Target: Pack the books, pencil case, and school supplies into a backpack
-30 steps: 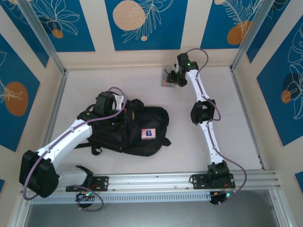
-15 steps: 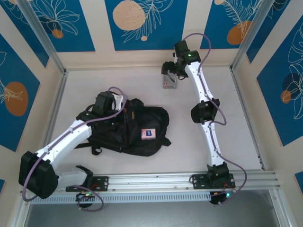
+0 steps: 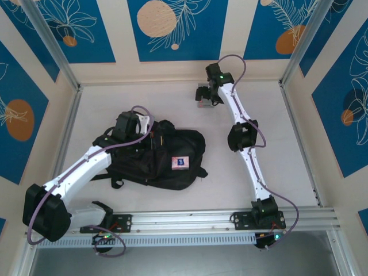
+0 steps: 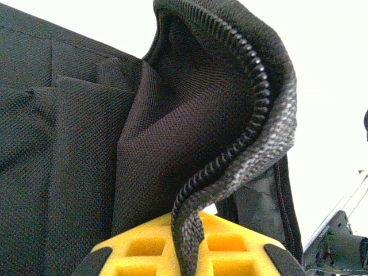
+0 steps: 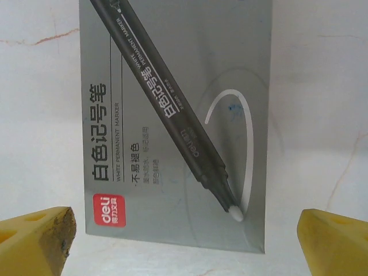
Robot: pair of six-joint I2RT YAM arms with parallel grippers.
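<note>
White marbled tabletop (image 3: pixel 287 126), blue-panelled walls (image 3: pixel 178 23): left pincer (image 4: pixel 187 250) pinches backpack (image 3: pixel 149 167), right pincer (image 5: pixel 187 238) spread above pencil case (image 5: pixel 172 75).

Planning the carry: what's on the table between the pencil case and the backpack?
Nothing; the top view shows bare table between the pencil case and the backpack.

Black backpack (image 3: pixel 150 164) lies left of centre on the counter (image 3: pixel 287 144), a small pink block (image 3: pixel 180 163) resting on its 3 o'clock side. Left arm (image 3: pixel 80 169) meets its 10 o'clock corner. Right arm (image 3: pixel 255 169) extends toward 12 o'clock, over the grey pencil case (image 3: pixel 200 98).
</note>
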